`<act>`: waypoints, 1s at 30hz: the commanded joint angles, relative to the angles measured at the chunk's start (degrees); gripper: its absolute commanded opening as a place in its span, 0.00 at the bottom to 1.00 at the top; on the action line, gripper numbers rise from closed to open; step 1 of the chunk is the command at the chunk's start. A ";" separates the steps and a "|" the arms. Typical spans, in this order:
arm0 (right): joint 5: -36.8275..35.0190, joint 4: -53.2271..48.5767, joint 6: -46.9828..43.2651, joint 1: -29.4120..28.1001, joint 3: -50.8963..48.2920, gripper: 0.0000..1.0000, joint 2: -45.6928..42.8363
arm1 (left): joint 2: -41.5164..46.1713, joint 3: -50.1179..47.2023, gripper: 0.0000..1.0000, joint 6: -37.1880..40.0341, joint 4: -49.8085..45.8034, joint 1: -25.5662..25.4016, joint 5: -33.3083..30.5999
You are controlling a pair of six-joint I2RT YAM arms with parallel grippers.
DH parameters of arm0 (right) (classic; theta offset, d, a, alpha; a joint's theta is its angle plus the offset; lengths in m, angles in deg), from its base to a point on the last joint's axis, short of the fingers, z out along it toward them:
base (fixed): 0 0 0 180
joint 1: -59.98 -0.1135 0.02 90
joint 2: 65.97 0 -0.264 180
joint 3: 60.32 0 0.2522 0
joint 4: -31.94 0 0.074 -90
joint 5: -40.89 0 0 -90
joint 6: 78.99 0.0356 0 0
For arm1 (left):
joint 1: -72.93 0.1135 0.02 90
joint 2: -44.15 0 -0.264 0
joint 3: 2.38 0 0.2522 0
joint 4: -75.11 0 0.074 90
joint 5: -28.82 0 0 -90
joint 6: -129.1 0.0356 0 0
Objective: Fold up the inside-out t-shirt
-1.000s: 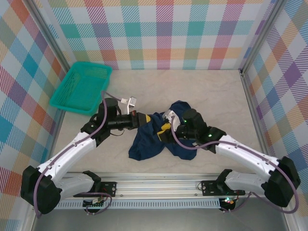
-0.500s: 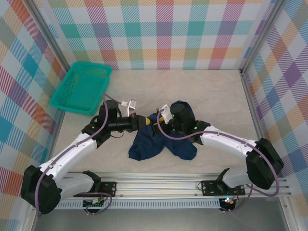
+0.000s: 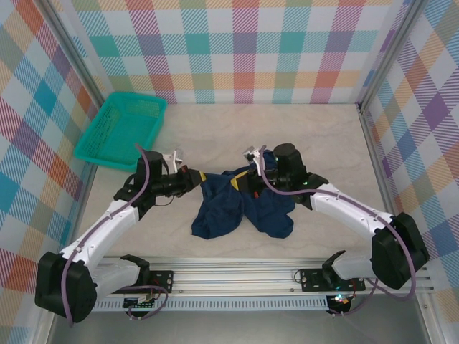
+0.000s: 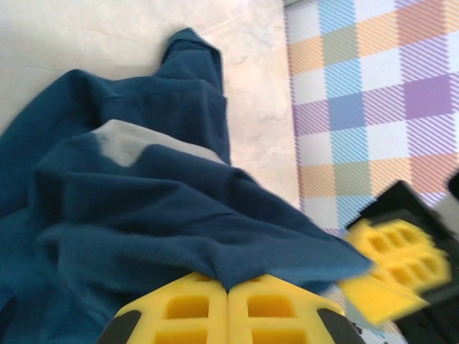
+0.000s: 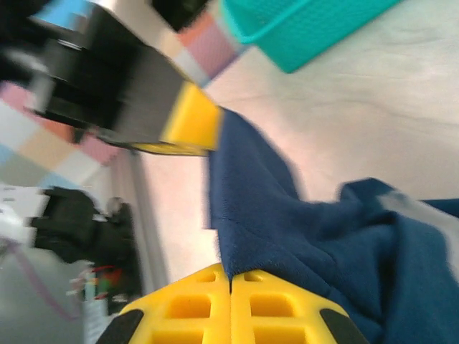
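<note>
Top external, garment: the plain dark navy blue short-sleeved t-shirt (image 3: 240, 211) of soft cloth is lying in a crumpled heap at the middle of the pale marbled table (image 3: 323, 143), well apart from the teal mesh plastic basket (image 3: 122, 129) at the far left.
Top external, pincers: the left gripper (image 3: 195, 178) is meeting the heap's upper left edge; the right gripper (image 3: 249, 183) is reaching into its top middle.
Left wrist, grip: the left gripper (image 4: 228, 297) is pinching a hem of the t-shirt (image 4: 143, 208) between closed yellow tips; the right gripper (image 4: 394, 269) is showing blurred, just beyond that fold.
Right wrist, grip: the right gripper (image 5: 229, 283) is clamping an edge of the t-shirt (image 5: 301, 236) with its tips together; the left gripper (image 5: 190, 118) is gripping the same edge further along, with the basket (image 5: 301, 29) behind.
Progress, judged: no fold is showing. Both edges are being held, but spreading flat and every fold are remaining.
</note>
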 commanded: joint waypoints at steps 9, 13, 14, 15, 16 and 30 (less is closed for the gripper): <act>11.09 12.69 14.16 1.94 -0.99 0.00 3.87 | 0.78 -1.08 0.40 7.22 -4.67 -1.79 -0.24; 10.68 12.47 14.13 2.08 -1.01 0.00 3.71 | -0.98 -0.90 0.43 9.65 -6.07 -2.39 -1.55; 10.54 12.35 14.12 2.08 -0.98 0.00 3.57 | -1.53 -0.55 0.44 10.38 -6.40 -2.65 -1.86; 10.37 12.25 14.09 2.08 -1.01 0.00 3.30 | -2.22 -0.12 0.45 11.24 -6.86 -3.04 -2.25; 10.07 11.97 13.92 2.17 -1.00 0.00 3.15 | -3.00 0.21 0.45 11.83 -6.95 -3.48 -2.39; -11.38 -10.54 1.36 2.50 2.85 0.00 -0.04 | -0.19 1.74 0.00 9.12 -4.80 -5.36 1.57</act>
